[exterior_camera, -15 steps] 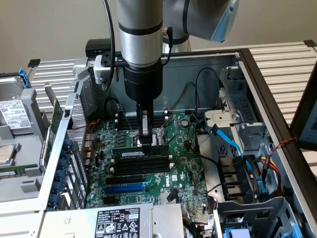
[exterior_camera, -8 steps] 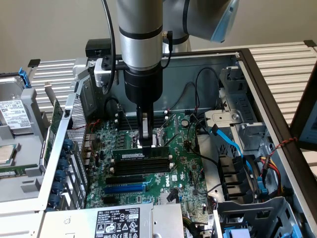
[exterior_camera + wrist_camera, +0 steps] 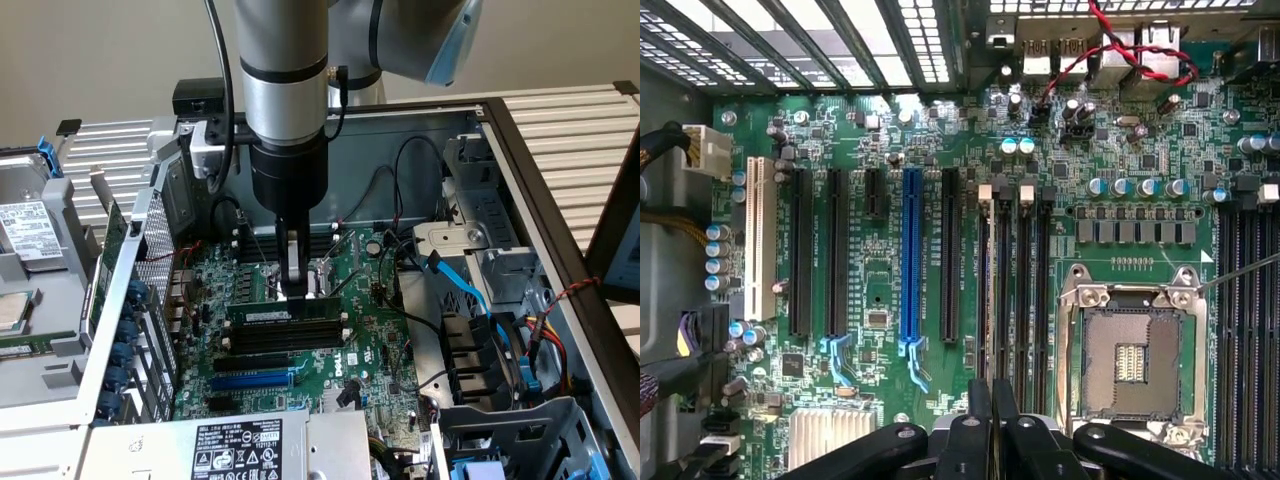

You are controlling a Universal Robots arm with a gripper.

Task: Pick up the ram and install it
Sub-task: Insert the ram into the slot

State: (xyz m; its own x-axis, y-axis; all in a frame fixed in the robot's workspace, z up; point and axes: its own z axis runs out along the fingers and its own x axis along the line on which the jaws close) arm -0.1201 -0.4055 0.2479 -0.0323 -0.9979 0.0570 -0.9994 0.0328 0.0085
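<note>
While above a slot [image 3: 285, 326] of the case [image 3: 528, 180], ram [image 3: 285, 313] in end effector [image 3: 292, 292].

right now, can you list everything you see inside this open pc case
green ram stick with white label strip: one, green, upright above a black slot mid-board
empty black memory slots: several, black, beside the ram
long blue expansion slot: one, blue, past the empty slots
green motherboard: one, green, case floor
silver metal cpu socket: one, silver, empty, near the ram
grey metal computer case: one, grey, around the board
silver robot arm: one, silver, above the board
black gripper: one, black, shut, tips at the ram's top edge
</note>
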